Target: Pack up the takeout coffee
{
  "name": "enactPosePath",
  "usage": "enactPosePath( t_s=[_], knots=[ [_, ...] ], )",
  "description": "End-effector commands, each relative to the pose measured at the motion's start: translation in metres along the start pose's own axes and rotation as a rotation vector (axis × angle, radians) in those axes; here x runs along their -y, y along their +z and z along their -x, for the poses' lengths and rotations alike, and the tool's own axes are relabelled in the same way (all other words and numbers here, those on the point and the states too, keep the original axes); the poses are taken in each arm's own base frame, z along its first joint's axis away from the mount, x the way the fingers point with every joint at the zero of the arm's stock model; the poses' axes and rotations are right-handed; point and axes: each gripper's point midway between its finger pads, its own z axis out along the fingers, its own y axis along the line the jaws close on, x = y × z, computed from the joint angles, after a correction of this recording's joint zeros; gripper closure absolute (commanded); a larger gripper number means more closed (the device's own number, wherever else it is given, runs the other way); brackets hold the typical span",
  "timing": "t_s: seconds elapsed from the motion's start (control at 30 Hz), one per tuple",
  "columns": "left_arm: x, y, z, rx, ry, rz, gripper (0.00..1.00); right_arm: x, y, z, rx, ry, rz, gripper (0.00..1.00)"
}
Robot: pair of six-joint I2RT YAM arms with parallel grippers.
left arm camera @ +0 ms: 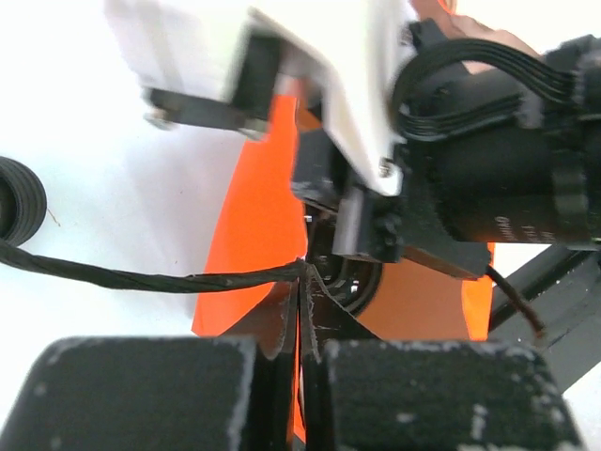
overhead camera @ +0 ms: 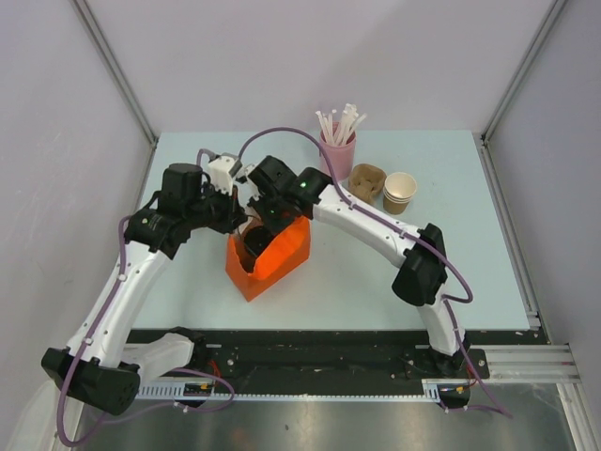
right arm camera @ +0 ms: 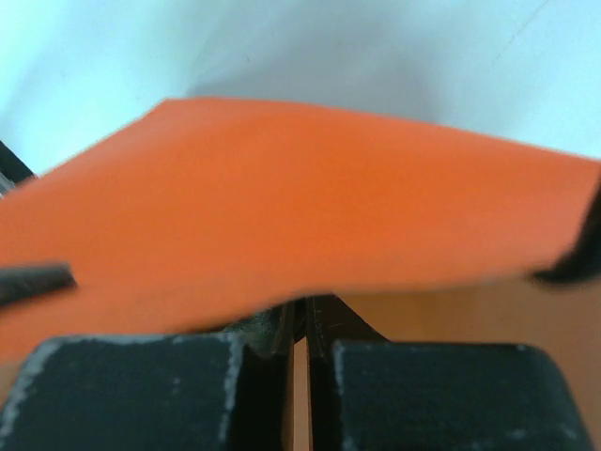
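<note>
black finger pads [left arm camera: 141, 395] crowd the bottom of the left wrist view. the left gripper [left arm camera: 300, 315] is pressed together on the twisted cord handle of the orange bag [left arm camera: 246, 225], above its rim. the takeout coffee [left arm camera: 349, 280] sits down inside that bag at mid-table. only an arc of its black lid shows, under the right arm [left arm camera: 488, 178]. the right gripper [right arm camera: 300, 324] is pressed together too, apparently nipping the bag's far wall, though the paper covers its tips.

by my reading the cup is in, and the step in hand is managing the bag's mouth. the next move calls for drawing the rims together, or letting go, without tipping the cup. the cup's brown body is hidden.

far right of the bag, well apart from it, stand a pink cup of straws [overhead camera: 338, 150], a pulp carrier [overhead camera: 364, 178] and stacked cups [overhead camera: 399, 193].
</note>
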Motion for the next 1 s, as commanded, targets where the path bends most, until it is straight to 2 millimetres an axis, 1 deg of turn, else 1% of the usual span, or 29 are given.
enactPosePath(
  t_s=[0.0, 0.03, 0.1, 0.13, 0.2, 0.27, 0.3, 0.43, 0.53, 0.6, 0.67, 0.7, 0.77, 0.83, 0.87, 0.9, 0.93, 0.97],
  knots=[
    [-0.012, -0.006, 0.003, 0.013, -0.038, 0.067, 1.0, 0.001, -0.041, -0.006, 0.03, -0.057, 0.002, 1.0],
    [-0.013, -0.005, 0.003, 0.011, -0.04, 0.075, 0.99, 0.003, -0.037, -0.015, 0.01, -0.061, -0.002, 1.0],
    [-0.016, -0.005, 0.003, 0.011, -0.04, 0.09, 1.0, 0.004, -0.043, -0.019, 0.008, -0.052, 0.001, 1.0],
    [-0.018, -0.005, 0.003, 0.008, -0.037, 0.098, 1.0, 0.002, -0.043, -0.025, -0.013, -0.053, 0.011, 1.0],
    [-0.02, -0.005, 0.006, 0.013, -0.032, 0.11, 1.0, 0.001, -0.044, -0.03, -0.033, -0.064, 0.009, 1.0],
    [-0.021, -0.004, 0.008, 0.013, -0.025, 0.112, 1.0, -0.002, -0.042, -0.039, -0.07, -0.077, 0.014, 1.0],
    [-0.02, -0.005, 0.009, 0.014, -0.026, 0.109, 1.0, -0.003, -0.038, -0.046, -0.099, -0.078, 0.017, 1.0],
    [-0.012, -0.005, 0.009, 0.019, -0.03, 0.069, 1.0, 0.004, -0.025, -0.053, -0.144, -0.044, -0.016, 1.0],
    [-0.014, -0.005, 0.007, 0.016, -0.034, 0.078, 1.0, 0.006, -0.023, -0.053, -0.151, -0.04, -0.031, 1.0],
    [-0.016, -0.006, 0.008, 0.019, -0.037, 0.095, 1.0, 0.013, -0.022, -0.059, -0.169, -0.051, -0.069, 1.0],
    [-0.022, -0.005, 0.008, 0.015, -0.048, 0.125, 1.0, 0.014, -0.023, -0.064, -0.179, -0.063, -0.076, 1.0],
    [-0.027, -0.005, 0.009, 0.017, -0.047, 0.147, 1.0, 0.016, -0.02, -0.072, -0.201, -0.066, -0.084, 1.0],
    [-0.031, -0.005, 0.01, 0.016, -0.044, 0.167, 1.0, 0.02, -0.021, -0.077, -0.207, -0.052, -0.093, 1.0],
    [-0.023, -0.009, 0.014, 0.032, -0.006, 0.126, 1.0, 0.022, -0.02, -0.079, -0.211, -0.027, -0.103, 1.0],
    [-0.011, -0.011, 0.016, 0.041, 0.023, 0.061, 1.0, 0.024, -0.019, -0.077, -0.205, -0.021, -0.113, 1.0],
    [-0.004, -0.013, 0.015, 0.046, 0.068, 0.036, 1.0, 0.024, -0.018, -0.074, -0.199, -0.015, -0.116, 1.0],
    [0.011, -0.013, 0.013, 0.049, 0.119, -0.012, 1.0, 0.023, -0.02, -0.065, -0.176, -0.005, -0.117, 1.0],
    [0.023, -0.02, 0.009, 0.065, 0.164, -0.047, 1.0, 0.024, -0.015, -0.066, -0.188, 0.001, -0.127, 1.0]
  ],
)
